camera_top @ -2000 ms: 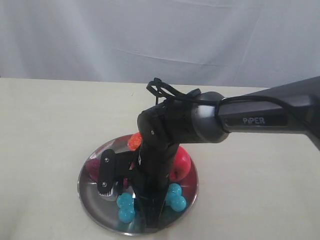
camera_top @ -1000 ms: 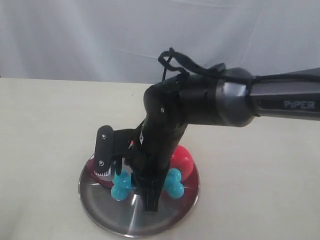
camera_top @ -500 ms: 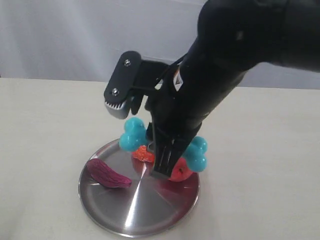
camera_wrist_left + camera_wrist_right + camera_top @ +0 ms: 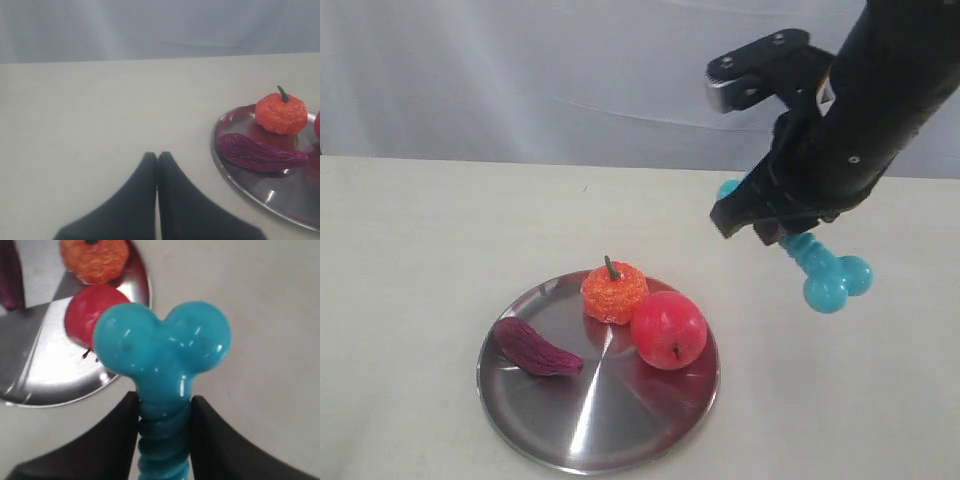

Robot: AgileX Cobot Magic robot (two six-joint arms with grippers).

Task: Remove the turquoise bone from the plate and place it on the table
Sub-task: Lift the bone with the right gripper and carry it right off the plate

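The turquoise bone (image 4: pixel 828 276) hangs in the air over the table (image 4: pixel 420 250), to the right of the plate (image 4: pixel 610 425) and clear of its rim. My right gripper (image 4: pixel 788 236) is shut on its ribbed middle, and one knobbed end points down and outward. In the right wrist view the bone (image 4: pixel 162 347) sticks out between the two dark fingers of the right gripper (image 4: pixel 164 405), with the plate (image 4: pixel 40 375) below and to one side. My left gripper (image 4: pixel 157 157) is shut and empty, low over bare table beside the plate (image 4: pixel 218 159).
On the plate lie a red apple (image 4: pixel 668 329), a small orange pumpkin-like fruit (image 4: pixel 613 291) and a purple wrinkled piece (image 4: pixel 535 349). A pale cloth backdrop (image 4: pixel 520 70) closes the far side of the table.
My right gripper has lifted the bone off the plate and carried it up and to the right, past the plate's rim. The fruit on the plate has stayed in place.
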